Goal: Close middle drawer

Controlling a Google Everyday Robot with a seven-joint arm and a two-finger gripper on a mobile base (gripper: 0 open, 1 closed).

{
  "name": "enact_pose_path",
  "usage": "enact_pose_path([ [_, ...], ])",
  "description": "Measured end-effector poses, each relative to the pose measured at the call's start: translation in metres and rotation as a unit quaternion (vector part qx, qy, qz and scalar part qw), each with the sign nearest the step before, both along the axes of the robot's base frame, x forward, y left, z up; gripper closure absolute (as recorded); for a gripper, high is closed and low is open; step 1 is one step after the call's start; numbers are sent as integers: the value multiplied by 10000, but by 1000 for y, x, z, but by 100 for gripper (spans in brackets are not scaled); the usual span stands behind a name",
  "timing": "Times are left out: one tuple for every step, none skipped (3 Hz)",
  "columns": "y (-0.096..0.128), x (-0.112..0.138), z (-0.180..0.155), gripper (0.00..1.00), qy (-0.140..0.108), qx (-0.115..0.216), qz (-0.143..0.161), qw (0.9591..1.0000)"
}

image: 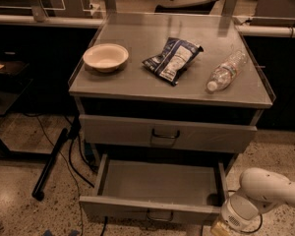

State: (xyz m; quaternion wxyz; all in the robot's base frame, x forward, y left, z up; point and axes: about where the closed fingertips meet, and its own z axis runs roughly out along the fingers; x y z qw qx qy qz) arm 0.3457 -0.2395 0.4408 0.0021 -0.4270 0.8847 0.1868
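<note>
From my station I see a grey metal cabinet top filling the upper middle of the frame. On it are a pale bowl at the left, a dark chip bag in the centre and a clear water bottle lying on its side at the right, all apart from one another. Below the top, the top drawer sits flush. Speckled stone floor spreads across the lower left, with a dark bar lying aslant and black cables running beside the cabinet. A pale rail crosses behind, and the room beyond it is dim.

The middle drawer is at the bottom centre, pulled well out towards me, its tray open to view. Its small handle is barely legible in the shadow. Whatever lies under it is cut off by the bottom edge.

The white arm enters from the lower right, bends down through a round joint and ends just beside the drawer's right front corner. The gripper is shut, with a yellowish scrap at its tip by the bottom edge, but I cannot tell whether it has hold of anything.
</note>
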Motion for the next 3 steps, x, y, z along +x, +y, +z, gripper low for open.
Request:
enact_pose_path([
  [-2,21,-8,100,-208,-13,-118,9997],
  [-6,55,-3,100,-638,-93,-270,9976],
  [-6,55,-3,100,-638,-93,-270,9976],
])
